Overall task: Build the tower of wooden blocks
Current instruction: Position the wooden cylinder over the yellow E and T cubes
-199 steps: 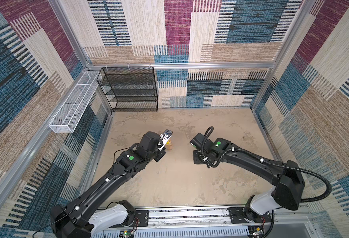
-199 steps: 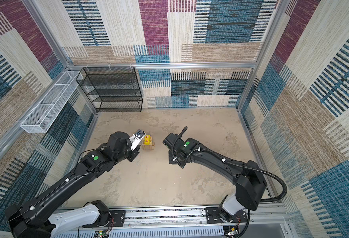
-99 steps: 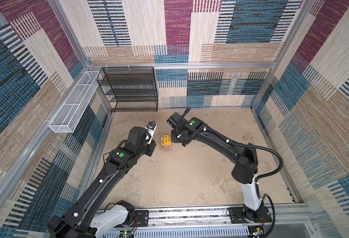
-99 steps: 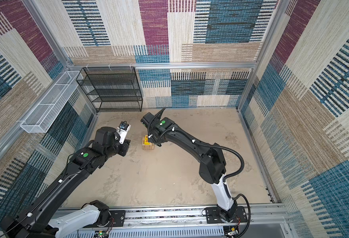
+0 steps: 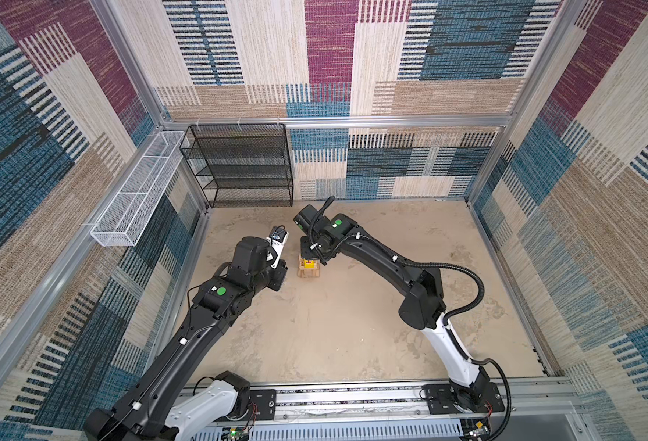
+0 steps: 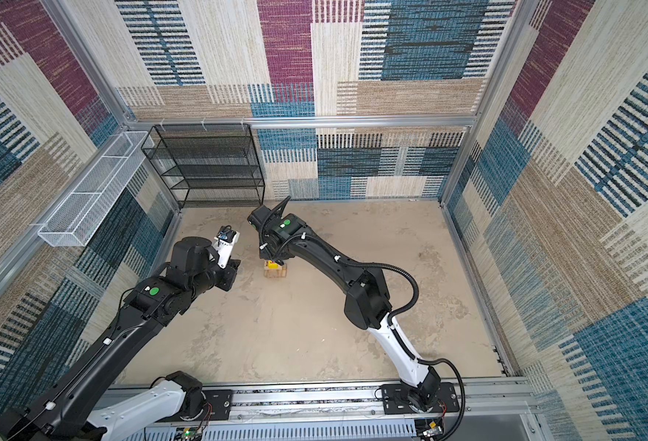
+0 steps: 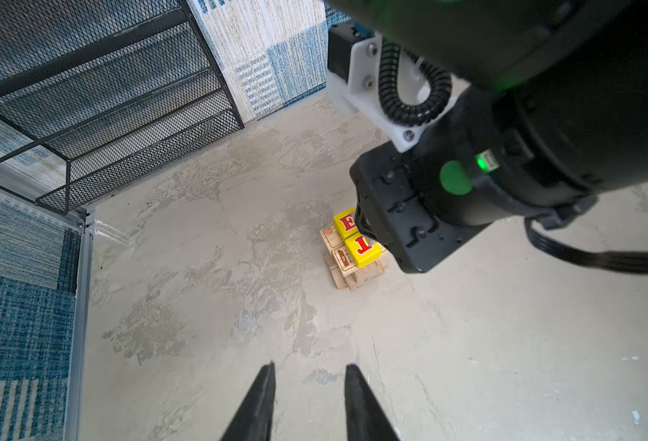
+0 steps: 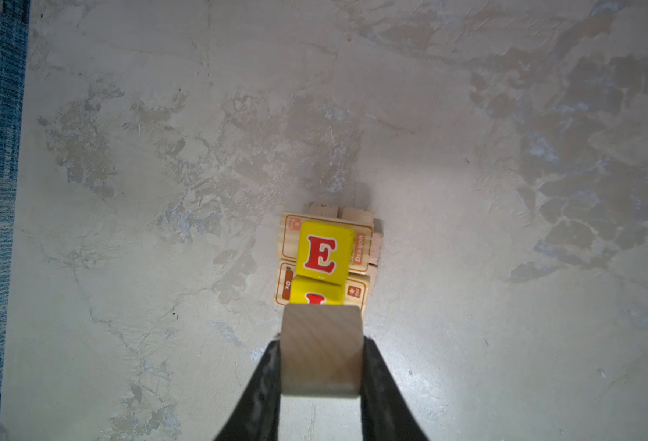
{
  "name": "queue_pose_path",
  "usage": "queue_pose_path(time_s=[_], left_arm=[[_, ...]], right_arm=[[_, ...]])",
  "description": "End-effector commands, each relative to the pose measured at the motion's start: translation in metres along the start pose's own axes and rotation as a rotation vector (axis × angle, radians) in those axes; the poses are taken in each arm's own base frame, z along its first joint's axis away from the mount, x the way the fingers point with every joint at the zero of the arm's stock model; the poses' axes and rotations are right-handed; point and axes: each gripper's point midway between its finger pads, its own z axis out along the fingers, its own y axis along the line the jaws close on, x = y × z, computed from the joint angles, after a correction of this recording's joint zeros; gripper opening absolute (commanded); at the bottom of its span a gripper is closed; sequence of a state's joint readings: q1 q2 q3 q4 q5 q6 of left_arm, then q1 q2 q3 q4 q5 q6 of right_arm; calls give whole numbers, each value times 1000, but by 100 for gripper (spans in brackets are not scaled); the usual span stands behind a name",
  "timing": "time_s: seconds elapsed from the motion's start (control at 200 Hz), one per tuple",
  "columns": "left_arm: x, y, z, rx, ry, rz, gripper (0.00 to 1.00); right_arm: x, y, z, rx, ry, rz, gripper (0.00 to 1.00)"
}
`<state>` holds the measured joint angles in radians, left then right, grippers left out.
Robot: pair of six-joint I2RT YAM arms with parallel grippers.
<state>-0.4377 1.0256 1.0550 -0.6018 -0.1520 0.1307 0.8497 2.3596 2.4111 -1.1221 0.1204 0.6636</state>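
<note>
The right gripper (image 8: 320,341) is closed on the rounded tan piece (image 8: 321,355), gripping 2 opposite sides, and hangs directly over the tower (image 5: 308,268) (contact between piece and tower cannot be determined). The tower stands on the table (image 5: 353,324) in front of the black mesh shelf (image 5: 246,168), with 2 yellow blocks (image 8: 324,252), lettered in red, side by side on its tan layers. The left gripper (image 7: 309,366) is near the tower, jaws partly open, holding nothing.
</note>
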Motion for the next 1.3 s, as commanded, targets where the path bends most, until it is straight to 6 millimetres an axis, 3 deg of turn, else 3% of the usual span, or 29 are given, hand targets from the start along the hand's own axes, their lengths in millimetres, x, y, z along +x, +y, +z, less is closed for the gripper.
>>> queue_pose_path(time_s=[0.0, 0.426, 1.297], left_arm=[[-3, 0, -1, 2, -16, -26, 35], [-4, 0, -2, 9, -22, -28, 34], [-5, 0, -3, 16, -28, -20, 31]], right_arm=[[1, 3, 4, -12, 8, -6, 0], [3, 5, 19, -7, 20, -8, 0], [-6, 1, 18, 19, -16, -11, 19]])
